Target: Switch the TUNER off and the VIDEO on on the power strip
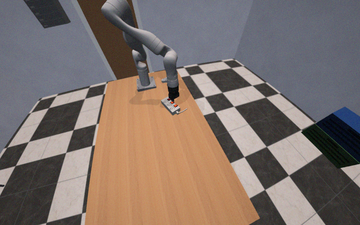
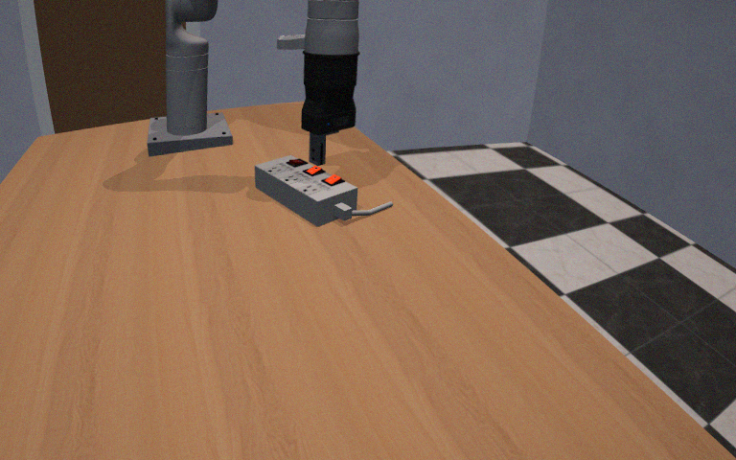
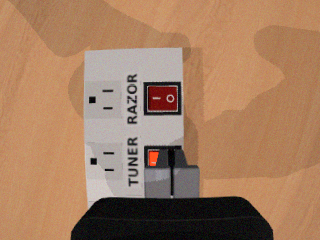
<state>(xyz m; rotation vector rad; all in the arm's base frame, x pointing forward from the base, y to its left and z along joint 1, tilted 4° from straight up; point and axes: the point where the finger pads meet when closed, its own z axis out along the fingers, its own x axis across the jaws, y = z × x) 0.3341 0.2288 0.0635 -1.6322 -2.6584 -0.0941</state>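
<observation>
pressing with the empty, closed end effector (image 3: 172, 183), the stiff tuner rocker switch (image 3: 158, 158) is best tipped at its raised edge, lightly.

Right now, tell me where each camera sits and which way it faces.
Top: high above the table's far end, looking down at the whole arm and its base.
Exterior: low over the table, facing the power strip, arm base and closed jaws.
Wrist: on the gripper, looking straight down at the TUNER switch and RAZOR switch.
All three views show the power strip.
</observation>
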